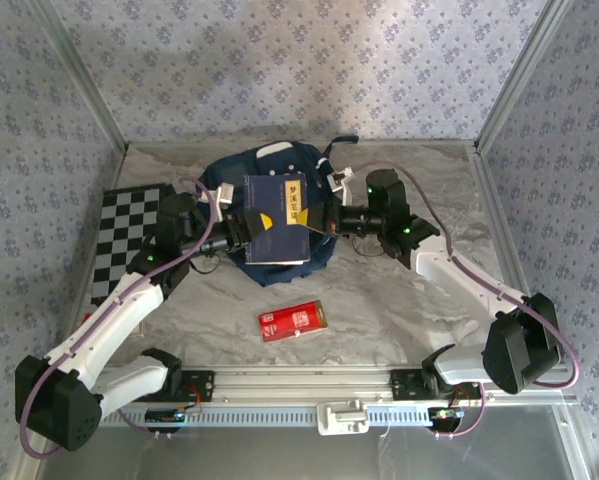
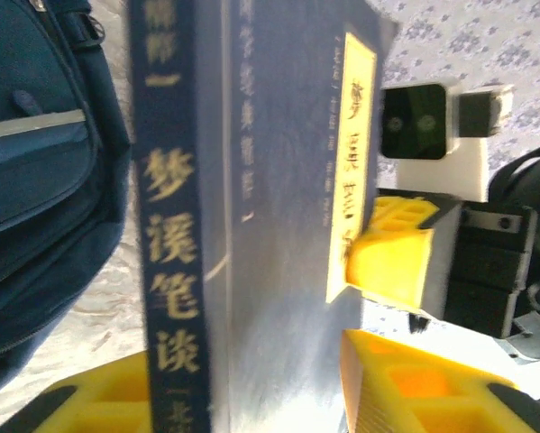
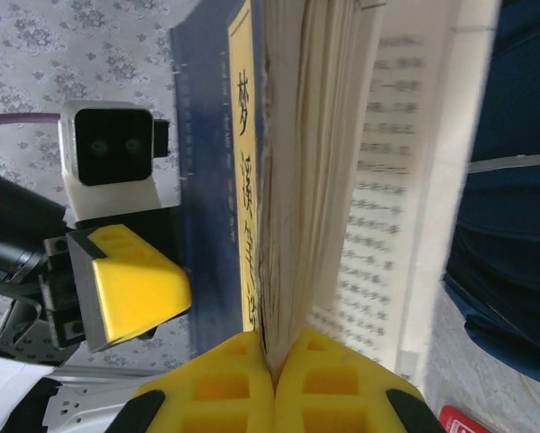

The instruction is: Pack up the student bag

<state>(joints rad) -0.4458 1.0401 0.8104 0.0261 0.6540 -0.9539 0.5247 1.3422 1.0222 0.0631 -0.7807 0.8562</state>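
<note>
The bag [image 1: 231,182] lies at the back middle of the tabletop [image 1: 409,310], navy, with a white patch at its far edge and a strap trailing off behind it. Above it a dark blue book [image 1: 277,222] is held up between the two hands, its cover with the yellow title strip facing the top camera. The left hand [image 1: 237,232] comes in from the left side of the book; in its wrist view its yellow fingers [image 2: 98,401] stand on either side of the spine and cover (they are still partly open and closing, not yet clamped on the book [image 2: 270,225]), with the bag [image 2: 35,162] just beside it on the left. The right hand [image 1: 329,228] meets the book from the right; in its wrist view the right hand [image 3: 274,347] has its jaws pinched fully together on the cover and a thin sheaf of pages, the rest of the book [image 3: 206,180] fanning open with a printed page showing, and the bag [image 3: 513,234] behind. A red pack [image 1: 292,321] lies on its side nearer the arm bases, well apart from the bag, and a checkerboard [image 1: 129,230] lies at the left edge
</note>
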